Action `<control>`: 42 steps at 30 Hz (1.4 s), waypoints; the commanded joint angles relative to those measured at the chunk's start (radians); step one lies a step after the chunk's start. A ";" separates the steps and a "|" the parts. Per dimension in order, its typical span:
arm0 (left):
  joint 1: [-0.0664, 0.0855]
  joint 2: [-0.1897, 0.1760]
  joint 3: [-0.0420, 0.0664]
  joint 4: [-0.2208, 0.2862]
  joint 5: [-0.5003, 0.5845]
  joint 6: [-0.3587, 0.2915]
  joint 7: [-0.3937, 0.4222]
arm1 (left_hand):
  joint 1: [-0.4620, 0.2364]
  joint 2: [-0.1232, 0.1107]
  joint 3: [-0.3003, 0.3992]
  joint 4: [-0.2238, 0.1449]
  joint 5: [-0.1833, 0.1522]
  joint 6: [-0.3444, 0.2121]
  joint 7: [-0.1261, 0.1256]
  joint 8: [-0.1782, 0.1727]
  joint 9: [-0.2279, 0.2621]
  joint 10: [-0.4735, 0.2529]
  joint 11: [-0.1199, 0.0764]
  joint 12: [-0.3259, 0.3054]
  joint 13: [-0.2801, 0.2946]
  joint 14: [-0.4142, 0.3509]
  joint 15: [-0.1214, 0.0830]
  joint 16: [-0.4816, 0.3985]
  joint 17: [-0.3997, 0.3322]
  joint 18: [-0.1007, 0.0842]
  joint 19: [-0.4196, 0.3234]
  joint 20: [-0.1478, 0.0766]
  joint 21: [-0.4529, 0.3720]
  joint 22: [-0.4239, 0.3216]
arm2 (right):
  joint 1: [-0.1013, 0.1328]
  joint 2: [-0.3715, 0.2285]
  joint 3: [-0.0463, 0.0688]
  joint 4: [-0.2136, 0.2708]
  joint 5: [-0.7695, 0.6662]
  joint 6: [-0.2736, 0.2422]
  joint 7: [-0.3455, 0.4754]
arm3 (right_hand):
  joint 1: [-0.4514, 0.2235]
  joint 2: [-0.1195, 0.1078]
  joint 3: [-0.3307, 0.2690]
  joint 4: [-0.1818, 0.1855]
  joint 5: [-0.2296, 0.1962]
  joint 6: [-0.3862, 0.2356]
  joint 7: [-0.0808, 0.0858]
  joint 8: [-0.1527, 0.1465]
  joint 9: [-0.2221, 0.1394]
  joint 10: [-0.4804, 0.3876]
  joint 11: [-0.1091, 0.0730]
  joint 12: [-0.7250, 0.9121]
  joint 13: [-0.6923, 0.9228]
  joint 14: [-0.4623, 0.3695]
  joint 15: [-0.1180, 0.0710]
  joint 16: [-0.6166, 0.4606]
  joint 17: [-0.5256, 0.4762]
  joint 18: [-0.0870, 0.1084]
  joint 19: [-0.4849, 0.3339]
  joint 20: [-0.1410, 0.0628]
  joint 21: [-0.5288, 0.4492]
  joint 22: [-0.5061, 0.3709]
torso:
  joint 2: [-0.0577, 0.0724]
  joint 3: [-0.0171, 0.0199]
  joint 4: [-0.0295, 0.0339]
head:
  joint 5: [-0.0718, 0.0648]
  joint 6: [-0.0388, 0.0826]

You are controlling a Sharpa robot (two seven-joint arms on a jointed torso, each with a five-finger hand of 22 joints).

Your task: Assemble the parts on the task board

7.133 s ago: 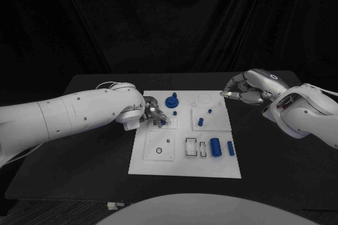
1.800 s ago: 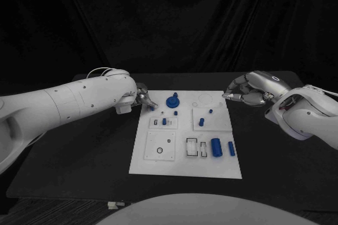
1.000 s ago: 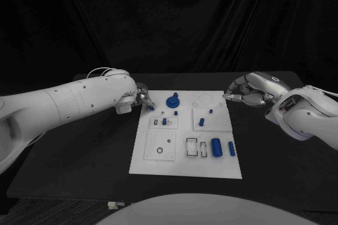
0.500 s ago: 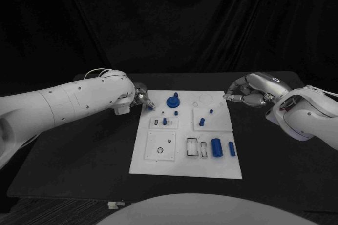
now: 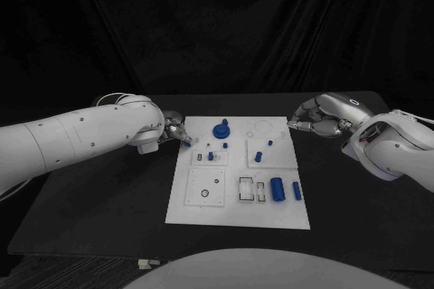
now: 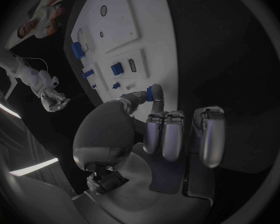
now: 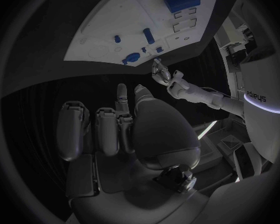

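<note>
Blue shows between the fingers of the left hand: a small blue part is pinched at the fingertips, while the other fingers lie curled side by side, holding nothing. The hand's fingertips hang over the task board's left edge near its far left corner, the part near the board's edge but apart from it.

The step in hand looks like carrying this part to its seat. To do it well, I would keep the pinch steady, bring the part squarely over its hole before lowering, and let it settle without side push; which hole is meant I cannot tell.

The right hand hovers by the board's far right corner, fingers curled in, with nothing visibly held.

On the board, a large round blue piece stands near the far edge, small pegs stand in the left plate just beyond the hand, another peg sits in the right plate, and two blue cylinders lie toward the near right. The nearest pegs crowd the approach, so a path in from above seems safer than a sweep. The black surface to the left gives free room for drawing the arm away.
</note>
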 commanded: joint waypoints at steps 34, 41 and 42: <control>0.000 0.030 0.001 0.046 0.127 0.069 -0.030 | -0.022 0.008 0.095 -0.070 -0.023 -0.009 0.008 -0.024 -0.018 0.106 0.002 0.004 0.263 0.107 0.004 0.003 0.263 0.019 0.019 0.004 -0.021 0.217 | -0.023 0.000 0.001 -0.002 -0.002 0.008 -0.014 | 0.011 0.002 0.007 0.000 0.008 -0.003 -0.001 -0.005 -0.002 0.103 -0.002 0.002 0.263 0.063 -0.002 -0.005 0.027 0.002 0.023 -0.001 -0.008 0.198 | 0.003 -0.0003 -0.0014 | 0.011 0.000; -0.001 0.030 0.000 0.045 0.127 0.071 -0.031 | -0.022 0.009 0.095 -0.070 -0.023 -0.010 0.009 -0.025 -0.019 0.106 0.002 0.004 0.263 0.107 0.004 0.003 0.263 0.020 0.017 0.004 -0.023 0.216 | -0.023 0.000 0.001 -0.003 -0.002 0.008 -0.014 | 0.012 0.002 0.007 0.000 0.010 -0.003 -0.001 -0.006 -0.002 0.103 -0.002 0.002 0.263 0.063 -0.002 -0.005 0.026 0.002 0.023 -0.001 -0.009 0.198 | 0.001 -0.0002 -0.0006 | 0.013 0.000; -0.001 0.030 0.000 0.045 0.127 0.071 -0.031 | -0.023 0.009 0.095 -0.070 -0.024 -0.010 0.009 -0.026 -0.019 0.106 0.003 0.004 0.263 0.107 0.004 0.003 0.263 0.020 0.017 0.005 -0.023 0.216 | -0.023 0.000 0.001 -0.003 -0.002 0.008 -0.014 | 0.012 0.002 0.007 0.000 0.010 -0.003 -0.001 -0.006 -0.002 0.103 -0.002 0.002 0.263 0.063 -0.002 -0.005 0.026 0.002 0.023 -0.001 -0.009 0.198 | 0.001 -0.0001 -0.0005 | 0.013 0.000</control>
